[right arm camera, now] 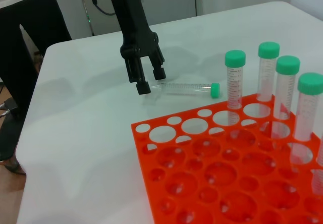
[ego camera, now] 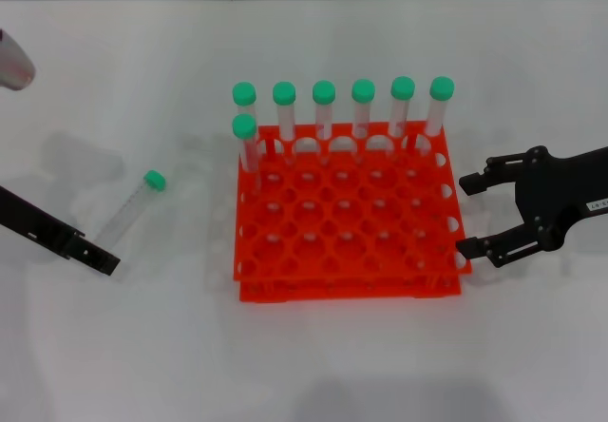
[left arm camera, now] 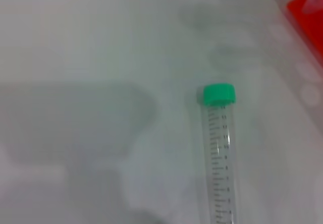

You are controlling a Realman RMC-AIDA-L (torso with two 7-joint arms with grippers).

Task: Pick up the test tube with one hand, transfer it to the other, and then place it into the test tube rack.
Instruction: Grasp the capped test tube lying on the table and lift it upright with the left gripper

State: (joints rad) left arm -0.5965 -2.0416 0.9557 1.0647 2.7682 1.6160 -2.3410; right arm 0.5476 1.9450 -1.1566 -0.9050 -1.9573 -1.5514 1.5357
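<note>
One slim clear plastic test tube with a round green cap (ego camera: 134, 208) lay flat on the white table (ego camera: 142, 346) at centre-left of the head view, well apart from the bright orange-red plastic rack (ego camera: 347, 260), its long axis running diagonally with the cap toward the upper right and its bottom end pointing at the unlabelled black left gripper (ego camera: 95, 256). That gripper sat just beside the tube's bottom end at lower left, far nearer than the other; in the right wrist view its fingers looked open, holding nothing. The labelled black right gripper (ego camera: 475, 215) hovered at the rack's right edge, fingers spread wide and empty. The rack held seven green-capped tubes (ego camera: 323, 108) upright: six along its far row and one just in front of the far-left tube; the other holes showed empty.
</note>
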